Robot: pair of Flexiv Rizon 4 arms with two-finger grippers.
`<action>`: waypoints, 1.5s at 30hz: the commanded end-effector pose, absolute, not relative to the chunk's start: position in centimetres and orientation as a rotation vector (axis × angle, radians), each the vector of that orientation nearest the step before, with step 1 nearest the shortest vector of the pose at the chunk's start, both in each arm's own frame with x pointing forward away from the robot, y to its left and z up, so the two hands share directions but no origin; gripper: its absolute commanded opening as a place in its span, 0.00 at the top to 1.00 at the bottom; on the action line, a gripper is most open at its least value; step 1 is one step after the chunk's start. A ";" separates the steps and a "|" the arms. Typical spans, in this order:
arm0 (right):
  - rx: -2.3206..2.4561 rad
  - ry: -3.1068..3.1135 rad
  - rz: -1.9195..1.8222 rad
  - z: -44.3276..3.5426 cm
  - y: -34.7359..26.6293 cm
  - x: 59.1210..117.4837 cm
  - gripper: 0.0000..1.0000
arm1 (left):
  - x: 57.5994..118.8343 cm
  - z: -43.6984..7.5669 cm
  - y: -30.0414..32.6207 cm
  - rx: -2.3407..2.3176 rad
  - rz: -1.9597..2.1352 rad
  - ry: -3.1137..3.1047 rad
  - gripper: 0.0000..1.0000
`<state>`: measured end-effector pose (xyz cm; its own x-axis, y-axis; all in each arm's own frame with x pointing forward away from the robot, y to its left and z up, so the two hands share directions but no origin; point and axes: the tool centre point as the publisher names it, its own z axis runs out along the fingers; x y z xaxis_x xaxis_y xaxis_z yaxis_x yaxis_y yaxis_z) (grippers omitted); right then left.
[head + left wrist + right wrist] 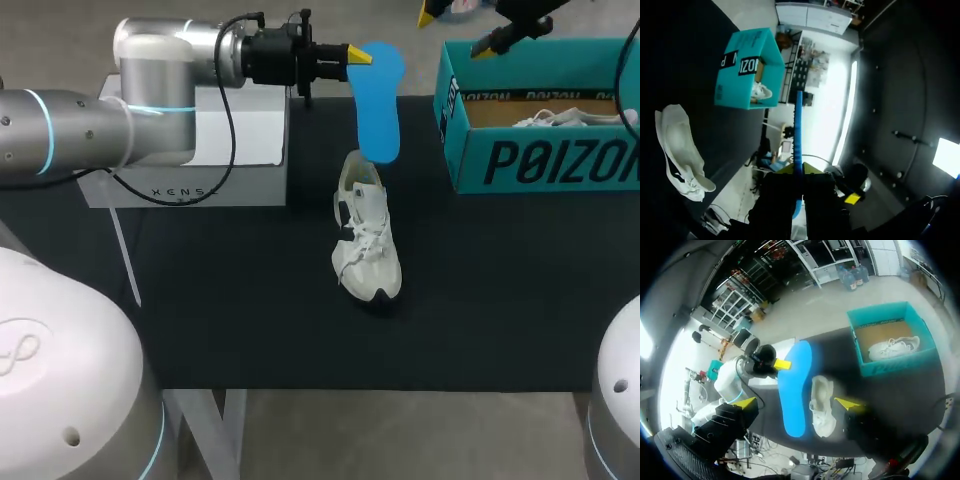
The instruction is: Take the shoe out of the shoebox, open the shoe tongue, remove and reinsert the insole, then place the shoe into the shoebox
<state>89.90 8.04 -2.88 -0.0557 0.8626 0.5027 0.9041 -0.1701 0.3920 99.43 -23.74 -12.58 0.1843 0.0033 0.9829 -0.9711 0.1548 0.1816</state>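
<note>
Blue foam insole [798, 150] hung gripped in the left jaws, close by the white lace-up shoe [367, 240] resting on the black table [200, 320]. Right jaws stood released near the teal cardboard shoebox [540, 160], which held a second white shoe [550, 118].

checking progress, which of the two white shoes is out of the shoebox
The white shoe on the black table, near the blue insole held in the left gripper. The other white shoe lies inside the teal shoebox.

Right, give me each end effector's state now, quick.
Left end effector: closed on the insole.
Right end effector: open, holding nothing.
</note>
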 end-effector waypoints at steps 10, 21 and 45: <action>-2.290 -2.297 -0.376 -2.2 12.8 91.5 0.00 | 99.2 -12.5 -24.6 1.131 1.013 -1.135 1.00; -2.387 -2.192 -0.267 -2.8 13.5 91.4 0.00 | 99.2 -12.4 -25.4 1.164 1.042 -1.153 1.00; -2.395 -2.177 -0.368 -3.2 12.8 90.8 0.00 | 98.8 -12.0 -25.1 1.210 1.045 -1.135 1.00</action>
